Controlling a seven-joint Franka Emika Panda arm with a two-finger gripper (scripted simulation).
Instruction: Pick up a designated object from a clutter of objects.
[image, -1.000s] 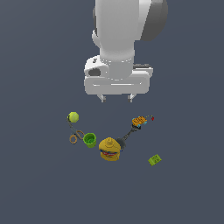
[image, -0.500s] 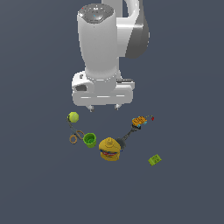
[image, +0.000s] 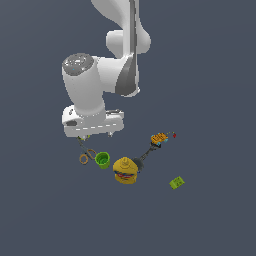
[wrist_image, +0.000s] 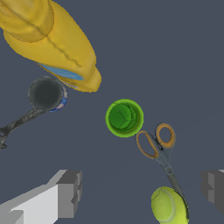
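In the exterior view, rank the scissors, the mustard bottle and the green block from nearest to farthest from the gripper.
1. scissors, just under the gripper
2. mustard bottle, toward the exterior view's right
3. green block, farthest toward the exterior view's right

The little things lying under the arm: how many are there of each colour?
Green: 3, the cup, the ball, the block
Yellow: 1, the mustard bottle
Orange: 2, the scissors, the toy with blue wheels
Dark: 2, the tool, the can
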